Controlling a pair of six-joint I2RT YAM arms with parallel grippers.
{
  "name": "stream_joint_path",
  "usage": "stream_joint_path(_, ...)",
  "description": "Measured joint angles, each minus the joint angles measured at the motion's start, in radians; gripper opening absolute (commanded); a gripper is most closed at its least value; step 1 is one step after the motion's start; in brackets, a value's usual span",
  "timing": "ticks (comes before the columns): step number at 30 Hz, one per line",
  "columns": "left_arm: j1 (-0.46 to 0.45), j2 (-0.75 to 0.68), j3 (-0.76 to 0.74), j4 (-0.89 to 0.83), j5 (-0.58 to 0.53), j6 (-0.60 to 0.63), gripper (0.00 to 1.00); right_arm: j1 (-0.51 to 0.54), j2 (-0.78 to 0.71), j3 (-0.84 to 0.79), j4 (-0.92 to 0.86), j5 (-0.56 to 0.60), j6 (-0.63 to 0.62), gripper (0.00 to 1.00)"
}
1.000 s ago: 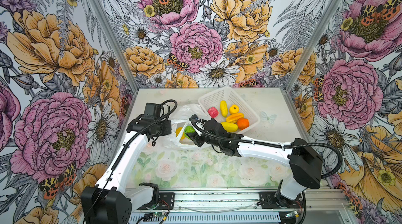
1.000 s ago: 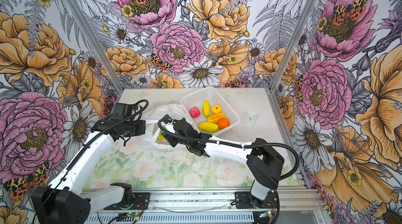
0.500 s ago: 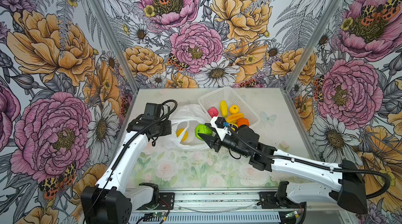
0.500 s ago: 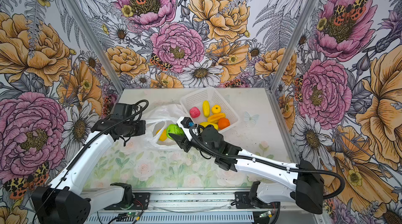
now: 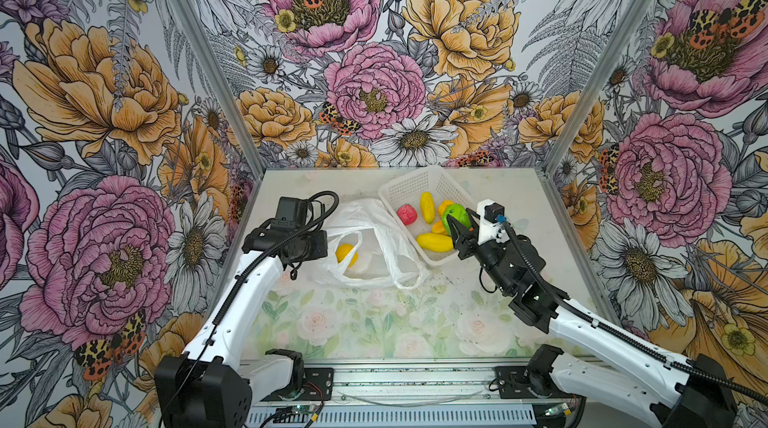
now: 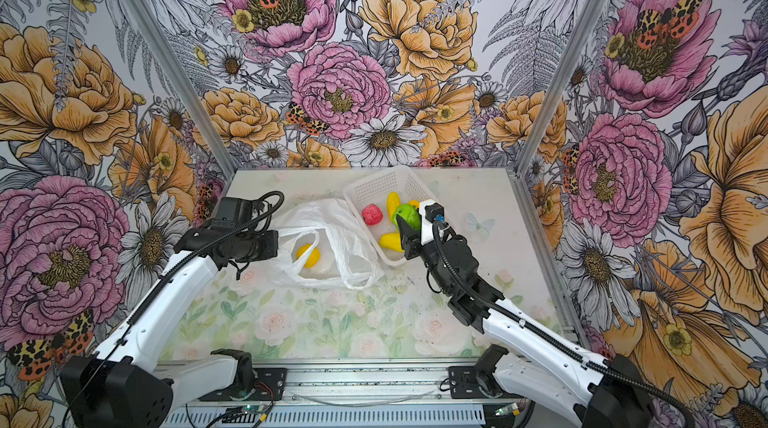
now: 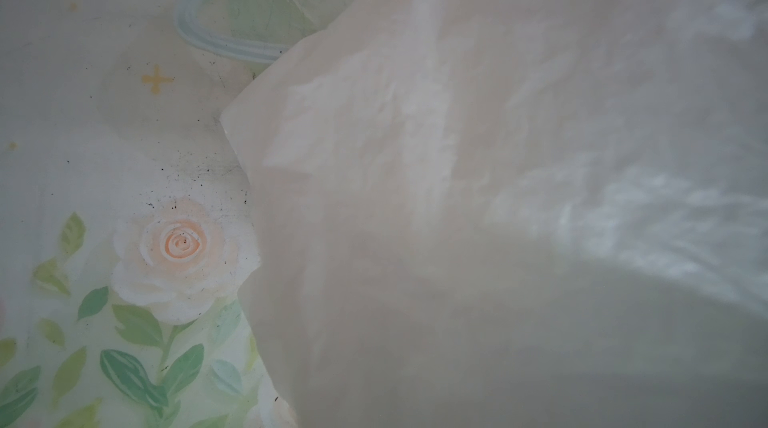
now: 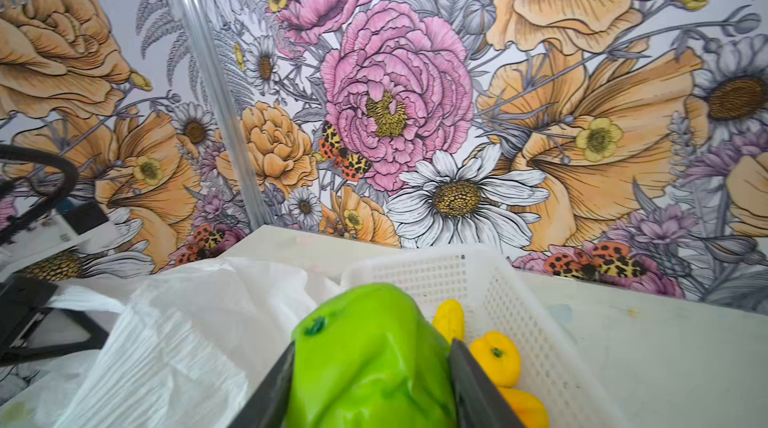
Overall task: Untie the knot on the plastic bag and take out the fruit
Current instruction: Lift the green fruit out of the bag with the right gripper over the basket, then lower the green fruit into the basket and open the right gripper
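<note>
Over the basket (image 5: 415, 187) — right end effector (image 8: 372, 368) grips green fruit (image 8: 361, 322).

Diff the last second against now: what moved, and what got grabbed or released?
The right hand pulled the green fruit out of the plastic bag and carried it rightward. It now holds it over the white basket, not yet released. Unchanged: the left hand stays shut on the bag's edge, one yellow fruit is still in the bag, and the basket has not shifted.

Blurred plastic bag (image 7: 498, 197) fills most of the left wrist view.
</note>
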Motion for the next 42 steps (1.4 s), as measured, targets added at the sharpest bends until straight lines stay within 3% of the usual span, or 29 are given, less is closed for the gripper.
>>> stream_joint_path(6, 0.000, 0.000, 0.000, 0.000, 0.000, 0.000, 0.00, -0.119, 0.047, -0.005, 0.003, -0.025, 0.087, 0.21)
stream_joint_path(15, 0.000, 0.000, -0.001, 0.000, 0.000, 0.000, 0.00, -0.294, 0.375, 0.125, -0.061, -0.198, 0.218, 0.21)
stream_joint_path(24, 0.000, 0.006, -0.001, 0.000, 0.000, 0.000, 0.00, -0.348, 0.588, 0.219, -0.085, -0.308, 0.265, 0.21)
stream_joint_path(31, 0.000, 0.007, -0.001, 0.000, 0.000, 0.000, 0.00, -0.362, 0.745, 0.322, -0.108, -0.420, 0.273, 0.30)
stream_joint_path(34, 0.000, 0.007, -0.001, 0.000, 0.000, 0.000, 0.00, -0.362, 0.811, 0.374, -0.121, -0.455, 0.274, 0.42)
stream_joint_path(39, 0.000, 0.007, -0.001, 0.000, 0.000, 0.000, 0.00, -0.362, 0.849, 0.404, -0.122, -0.485, 0.275, 0.70)
stream_joint_path(42, 0.000, 0.007, -0.001, 0.000, 0.000, 0.000, 0.00, -0.362, 0.848, 0.402, -0.125, -0.488, 0.270, 0.77)
